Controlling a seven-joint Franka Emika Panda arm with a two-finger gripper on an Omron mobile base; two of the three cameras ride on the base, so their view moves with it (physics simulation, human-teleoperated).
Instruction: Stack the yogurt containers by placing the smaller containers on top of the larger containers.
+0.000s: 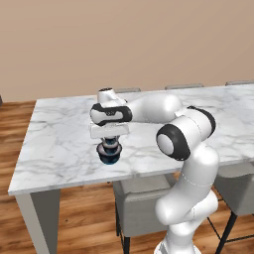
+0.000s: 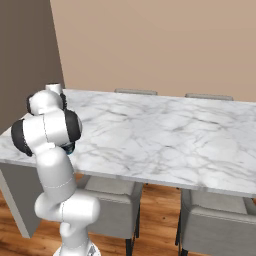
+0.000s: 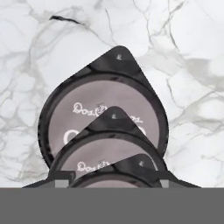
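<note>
Three round dark yogurt cups with pinkish-grey foil lids point(image 3: 105, 127) are sitting stacked on the white marble table point(image 1: 59, 139), the two-finger gripper point(image 1: 109, 144) seemingly clenching the light, rigid, top-heavy smallest by its sides.

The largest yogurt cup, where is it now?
The largest yogurt cup stands on the marble table near its front edge, under the gripper, with the two smaller cups stacked on it.

Three yogurt containers point(image 3: 103, 109) stacked on the table point(image 1: 59, 139), near its front edge
</note>
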